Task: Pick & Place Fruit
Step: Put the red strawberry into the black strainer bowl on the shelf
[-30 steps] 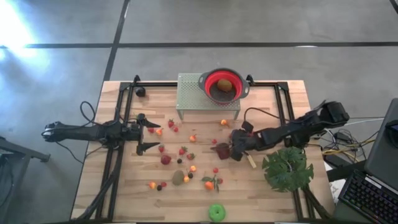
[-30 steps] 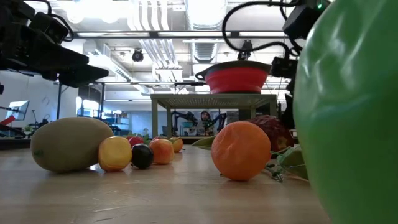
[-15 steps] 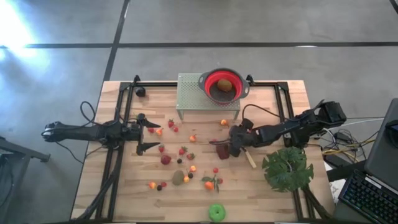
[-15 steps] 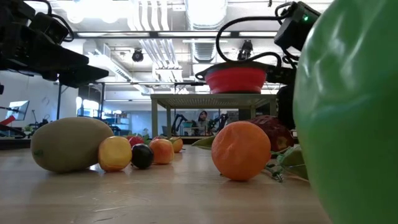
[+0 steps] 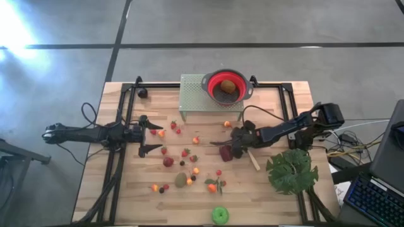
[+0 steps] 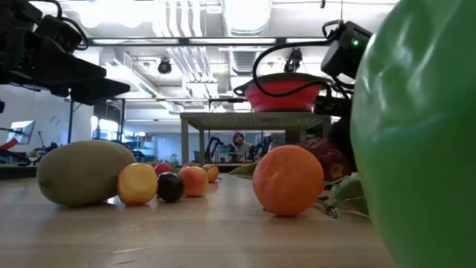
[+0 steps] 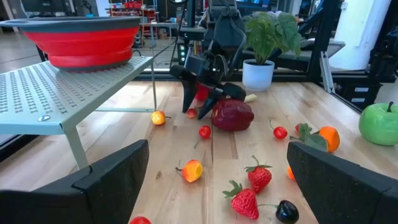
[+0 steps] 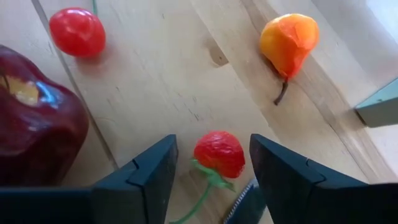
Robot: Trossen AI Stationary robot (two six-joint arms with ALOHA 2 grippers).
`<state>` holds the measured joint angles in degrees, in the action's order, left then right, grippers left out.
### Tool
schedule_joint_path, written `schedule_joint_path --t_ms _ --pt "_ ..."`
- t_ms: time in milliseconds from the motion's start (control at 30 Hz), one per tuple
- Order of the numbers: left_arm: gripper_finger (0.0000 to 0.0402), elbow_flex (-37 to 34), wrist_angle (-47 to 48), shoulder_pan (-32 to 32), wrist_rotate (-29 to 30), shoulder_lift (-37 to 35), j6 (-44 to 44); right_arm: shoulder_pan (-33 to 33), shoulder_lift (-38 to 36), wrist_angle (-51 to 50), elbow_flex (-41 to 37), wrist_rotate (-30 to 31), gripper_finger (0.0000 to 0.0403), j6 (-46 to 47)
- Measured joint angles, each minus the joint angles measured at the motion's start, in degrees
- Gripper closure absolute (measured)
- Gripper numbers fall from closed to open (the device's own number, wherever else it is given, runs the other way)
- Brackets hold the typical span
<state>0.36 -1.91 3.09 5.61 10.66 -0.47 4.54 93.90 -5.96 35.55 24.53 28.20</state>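
right gripper (image 8: 208,180): fingers parted, straddling small red fruit (image 8: 219,153), nothing gripped yet.
landmark: dark maroon fruit (image 8: 31,118) just beside.
risk: round fruit may squirt out as the fingers close.

- right arm pulled in toward the table's middle since a second ago; elbow now sits closer to the rack side
- right gripper (image 5: 235,142) moved off the knife end, now over a small red strawberry (image 8: 219,153), fingers straddling it with a gap each side
- dark maroon fruit (image 5: 226,153) now shows clear of the gripper, just beside it
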Motion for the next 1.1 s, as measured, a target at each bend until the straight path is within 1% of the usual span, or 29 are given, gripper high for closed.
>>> schedule_joint_path --t_ms 167,400,467,733,900,967,1100 --pt "0.0014 0.0 0.0 0.0 0.0 0.0 0.0 0.0 -0.1 -0.2 0.0 -0.4 0.0231 0.0" --pt "0.0014 0.0 0.0 0.0 0.0 0.0 0.0 -0.2 -4.4 -2.5 -0.5 -1.2 0.0295 -0.5" --pt "0.0014 0.0 0.0 0.0 0.0 0.0 0.0 -0.2 -5.2 -2.7 -0.4 -1.2 0.0308 -0.5" --pt "0.0014 0.0 0.0 0.0 0.0 0.0 0.0 -0.1 -6.3 -4.5 -0.4 -1.5 0.0306 -0.2" --pt "0.0014 0.0 0.0 0.0 0.0 0.0 0.0 -0.1 -6.9 -4.4 0.2 -4.0 0.0299 -0.4" --pt "0.0014 0.0 0.0 0.0 0.0 0.0 0.0 -0.1 -7.4 -4.3 0.8 -4.3 0.0300 -1.7" --pt "0.0014 0.0 0.0 0.0 0.0 0.0 0.0 -0.1 -8.9 -4.4 3.0 -7.5 0.0300 -4.6"
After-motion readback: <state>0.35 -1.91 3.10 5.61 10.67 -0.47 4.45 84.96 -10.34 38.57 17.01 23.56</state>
